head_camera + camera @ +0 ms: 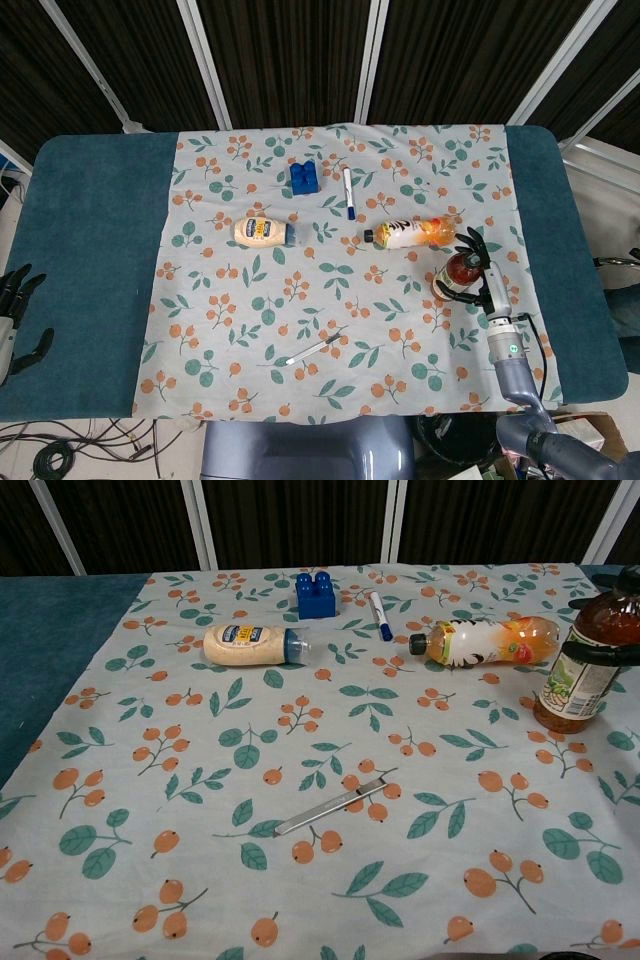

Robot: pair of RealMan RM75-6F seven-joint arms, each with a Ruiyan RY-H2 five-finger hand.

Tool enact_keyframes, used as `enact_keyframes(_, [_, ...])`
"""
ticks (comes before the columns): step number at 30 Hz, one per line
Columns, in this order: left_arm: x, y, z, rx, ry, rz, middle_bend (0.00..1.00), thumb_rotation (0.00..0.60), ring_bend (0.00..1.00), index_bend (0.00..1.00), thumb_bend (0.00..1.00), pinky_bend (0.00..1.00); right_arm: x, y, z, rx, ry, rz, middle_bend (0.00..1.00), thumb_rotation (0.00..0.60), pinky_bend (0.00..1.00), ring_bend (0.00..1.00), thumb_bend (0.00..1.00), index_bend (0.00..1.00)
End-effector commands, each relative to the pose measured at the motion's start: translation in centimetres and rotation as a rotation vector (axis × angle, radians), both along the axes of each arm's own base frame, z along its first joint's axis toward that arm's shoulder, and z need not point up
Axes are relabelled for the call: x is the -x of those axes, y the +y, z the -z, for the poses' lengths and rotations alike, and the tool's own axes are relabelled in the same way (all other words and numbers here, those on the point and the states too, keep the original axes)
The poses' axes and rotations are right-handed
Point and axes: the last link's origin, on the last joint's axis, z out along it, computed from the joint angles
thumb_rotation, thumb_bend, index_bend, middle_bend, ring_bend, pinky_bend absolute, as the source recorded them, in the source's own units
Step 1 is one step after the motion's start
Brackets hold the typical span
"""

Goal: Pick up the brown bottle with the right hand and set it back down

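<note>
The brown bottle (pixel 459 272) stands upright on the floral cloth near its right edge, with a dark cap and a pale label (pixel 578 678). My right hand (pixel 485 272) is wrapped around the bottle's upper body from the right side. In the chest view its dark fingers (pixel 606 651) band the bottle just above the label. The bottle's base looks to be resting on the cloth. My left hand (pixel 14 316) hangs off the table's front left corner, fingers apart and holding nothing.
An orange juice bottle (pixel 414 233) lies on its side just left of the brown bottle. Further left are a mayonnaise bottle (pixel 262 232), a blue brick (pixel 304 177), a marker (pixel 348 193) and a thin metal tool (pixel 313 349).
</note>
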Motion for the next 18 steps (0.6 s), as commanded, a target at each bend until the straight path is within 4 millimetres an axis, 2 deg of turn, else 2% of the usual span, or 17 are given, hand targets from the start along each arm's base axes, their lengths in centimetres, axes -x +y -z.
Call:
enact_keyframes(1, [0.01,0.0,0.0,0.001,0.001,-0.001,0.01,0.6,0.01,0.12,0.39,0.07,0.1,-0.05,0.11,0.0,-0.001,0.005,0.11,0.6,0.17,0.17,0.11,0.0])
enact_keyframes(5, [0.03,0.0,-0.01,0.001,0.001,-0.004,0.01,0.6,0.01,0.12,0.39,0.07,0.22,-0.09,0.27,-0.003,0.001,0.008,0.14,0.6,0.21,0.21,0.13,0.07])
enact_keyframes(12, [0.03,0.01,-0.01,0.002,0.0,-0.008,0.01,0.6,0.01,0.12,0.39,0.07,0.34,-0.25,0.59,-0.006,0.006,0.011,0.28,0.6,0.43,0.36,0.36,0.23])
enact_keyframes(18, [0.05,0.02,-0.05,0.002,-0.002,-0.012,0.01,0.6,0.01,0.12,0.39,0.07,0.28,-0.32,0.92,-0.011,-0.01,0.016,0.35,0.6,0.53,0.44,0.43,0.26])
